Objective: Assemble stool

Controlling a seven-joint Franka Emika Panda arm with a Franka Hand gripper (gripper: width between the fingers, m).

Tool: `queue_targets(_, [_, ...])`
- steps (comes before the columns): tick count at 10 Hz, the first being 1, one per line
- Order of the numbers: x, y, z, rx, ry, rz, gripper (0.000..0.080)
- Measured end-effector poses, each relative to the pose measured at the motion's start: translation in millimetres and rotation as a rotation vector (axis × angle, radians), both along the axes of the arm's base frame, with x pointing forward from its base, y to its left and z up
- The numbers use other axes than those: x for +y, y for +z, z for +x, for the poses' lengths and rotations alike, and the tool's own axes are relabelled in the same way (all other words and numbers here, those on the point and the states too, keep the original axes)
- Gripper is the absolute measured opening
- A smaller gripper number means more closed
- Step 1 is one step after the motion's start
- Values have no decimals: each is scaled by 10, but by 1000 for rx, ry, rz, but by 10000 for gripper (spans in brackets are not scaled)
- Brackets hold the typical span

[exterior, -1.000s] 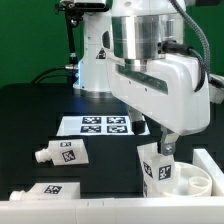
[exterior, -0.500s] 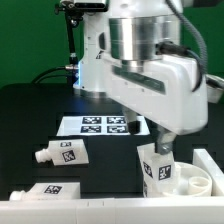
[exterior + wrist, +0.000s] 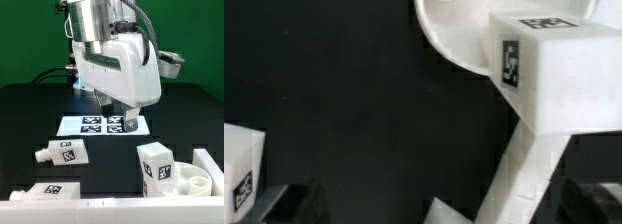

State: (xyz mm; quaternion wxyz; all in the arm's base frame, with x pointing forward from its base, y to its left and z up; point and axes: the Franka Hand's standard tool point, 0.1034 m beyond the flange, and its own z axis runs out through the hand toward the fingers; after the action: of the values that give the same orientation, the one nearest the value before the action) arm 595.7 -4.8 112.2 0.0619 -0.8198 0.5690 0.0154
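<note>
Looking at the gripper (image 3: 122,115) high above the black table: spread wide in the wrist view, gripping nothing. Over at the exterior view's right, spotting one white leg (image 3: 155,165) upright against the rim of the round seat (image 3: 198,182). Further left, catching a second leg (image 3: 62,153) and a third leg (image 3: 48,190) flat on the black table (image 3: 30,120).
</note>
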Motion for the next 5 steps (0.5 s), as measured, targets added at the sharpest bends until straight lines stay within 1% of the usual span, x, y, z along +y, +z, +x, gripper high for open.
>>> queue_targets(1, [-14,-12,-12,3,-4,1,649])
queue_targets(2, [-125,-64,-93,3,-58,30,649])
queue_targets(3, [-340,-164,-288,25,-83,43,649])
queue_targets(4, [-490,-280,-478,46,-116,38,649])
queue_targets(5, [-483,-343,-553,55,-122,31,649])
